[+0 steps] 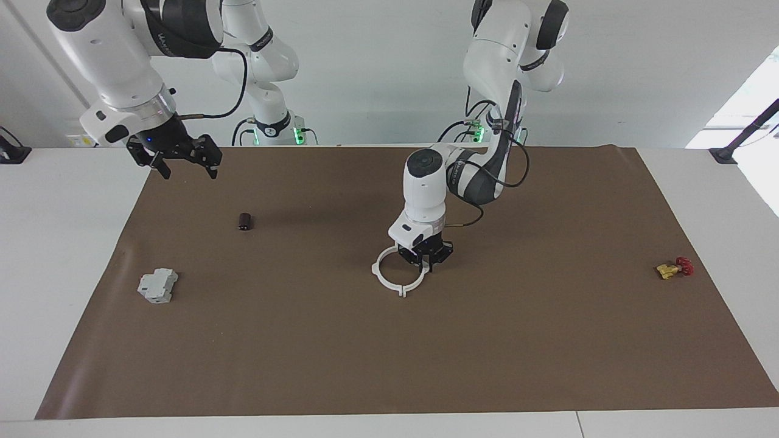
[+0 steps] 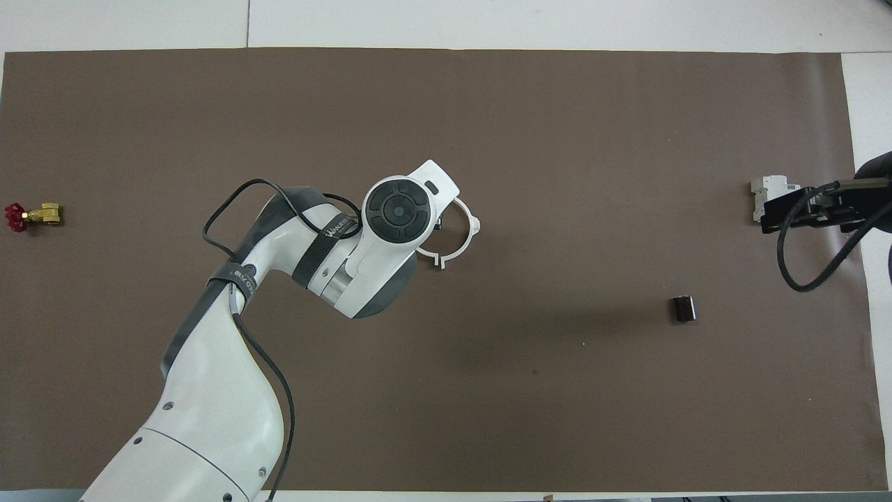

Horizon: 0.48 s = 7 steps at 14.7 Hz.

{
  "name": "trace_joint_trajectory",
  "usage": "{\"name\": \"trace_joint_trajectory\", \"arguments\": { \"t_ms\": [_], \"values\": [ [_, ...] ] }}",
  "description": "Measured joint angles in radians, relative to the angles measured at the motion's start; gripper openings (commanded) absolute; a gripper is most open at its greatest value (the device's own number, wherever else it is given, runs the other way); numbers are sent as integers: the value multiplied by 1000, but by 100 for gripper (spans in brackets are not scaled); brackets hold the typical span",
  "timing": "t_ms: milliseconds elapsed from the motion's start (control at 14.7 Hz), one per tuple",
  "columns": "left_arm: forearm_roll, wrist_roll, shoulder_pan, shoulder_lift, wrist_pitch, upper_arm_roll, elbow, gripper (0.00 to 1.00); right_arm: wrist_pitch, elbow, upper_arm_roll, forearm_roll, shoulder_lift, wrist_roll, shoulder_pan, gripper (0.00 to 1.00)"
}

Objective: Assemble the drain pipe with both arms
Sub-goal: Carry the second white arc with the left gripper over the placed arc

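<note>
The drain pipe (image 1: 389,281) lies in the middle of the brown mat as one white ring, its two half-rings meeting at small tabs. Part of it shows in the overhead view (image 2: 465,236), beside the left arm's wrist. My left gripper (image 1: 429,263) is down at the ring's rim, on the side toward the left arm's end of the table; in the overhead view the wrist hides it. My right gripper (image 1: 187,168) is open and empty, raised over the right arm's end of the mat, well away from the ring. It also shows in the overhead view (image 2: 801,209).
A grey boxy block (image 1: 157,286) (image 2: 766,188) sits at the right arm's end. A small dark cylinder (image 1: 245,221) (image 2: 684,309) lies nearer to the robots than the block. A yellow-and-red valve (image 1: 674,268) (image 2: 31,216) lies at the left arm's end.
</note>
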Motion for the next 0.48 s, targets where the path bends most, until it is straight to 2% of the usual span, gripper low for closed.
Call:
{"name": "trace_joint_trajectory", "arguments": {
  "t_ms": [68, 205, 273, 409, 477],
  "values": [
    [0, 0, 0, 0, 1, 0, -2, 0, 0, 0, 0, 0, 0, 0, 0, 100],
    [0, 0, -1, 0, 2, 0, -3, 36, 0, 0, 0, 0, 0, 0, 0, 100],
    [0, 0, -1, 0, 3, 0, -3, 48, 0, 0, 0, 0, 0, 0, 0, 100],
    [0, 0, -1, 0, 3, 0, -3, 68, 0, 0, 1, 0, 0, 0, 0, 100],
    [0, 0, -1, 0, 3, 0, -3, 71, 0, 0, 1, 0, 0, 0, 0, 100]
  ]
}}
